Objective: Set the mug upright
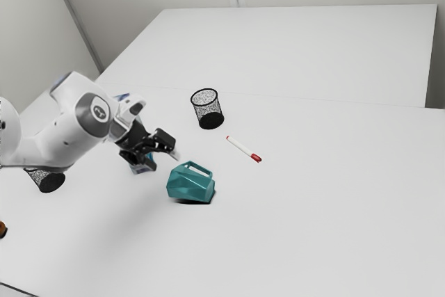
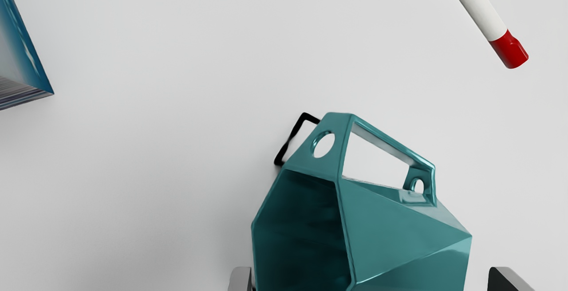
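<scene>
Bench (image 1: pixel 313 234): carrying everything, white top. My arm (image 1: pixel 69 130): coming in from the exterior view's left. Claw (image 1: pixel 164 161): hanging wide by the mug, holding nothing; in the wrist view its fingertips are flanking the mug, the mouth-side one sitting closer.

Mug (image 1: pixel 190 184), teal, faceted: lying on its side, well in from the bench's far edge. Mouth (image 2: pixel 301 233) is facing the exterior view's left, base the exterior view's right. So not upright; step in hand is probably getting a usable grip.

Doing it well: as lined up, I'm risking a rim-to-base squeeze, which would be leaving one finger under the base when tipping. I'd be better off turning about a quarter, centring, going down straight, and closing across the body's sides, easy on the slick-looking facets. Then lifting slightly, tipping base down and mouth up, and releasing only once the base is sitting flat.

Mesh cups: one (image 1: pixel 207 109) standing nearer the bench's far edge than the mug, another (image 1: pixel 46 179) beyond my arm's underside. Book (image 2: pixel 20 47): lying near the claw, so I'm watching clearance when turning. Marker (image 1: pixel 243 149): lying apart from the mug, red cap.
</scene>
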`<state>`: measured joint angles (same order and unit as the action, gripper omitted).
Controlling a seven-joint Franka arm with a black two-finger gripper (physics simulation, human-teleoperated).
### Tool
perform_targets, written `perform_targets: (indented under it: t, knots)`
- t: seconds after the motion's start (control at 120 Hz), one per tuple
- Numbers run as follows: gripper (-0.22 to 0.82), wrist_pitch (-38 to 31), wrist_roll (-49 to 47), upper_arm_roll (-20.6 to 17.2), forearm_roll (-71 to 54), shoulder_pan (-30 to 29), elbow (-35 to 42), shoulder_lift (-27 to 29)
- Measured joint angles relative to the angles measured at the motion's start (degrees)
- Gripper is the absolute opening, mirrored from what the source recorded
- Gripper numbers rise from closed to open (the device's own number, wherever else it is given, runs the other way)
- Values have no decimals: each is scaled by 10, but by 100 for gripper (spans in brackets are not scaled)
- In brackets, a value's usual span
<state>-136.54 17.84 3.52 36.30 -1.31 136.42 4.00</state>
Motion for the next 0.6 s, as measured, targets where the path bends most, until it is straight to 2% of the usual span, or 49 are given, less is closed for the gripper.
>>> perform_targets:
  t: [0.6]
  knots:
    - [58, -31, 280, 0, 308, -16, 18, -62]
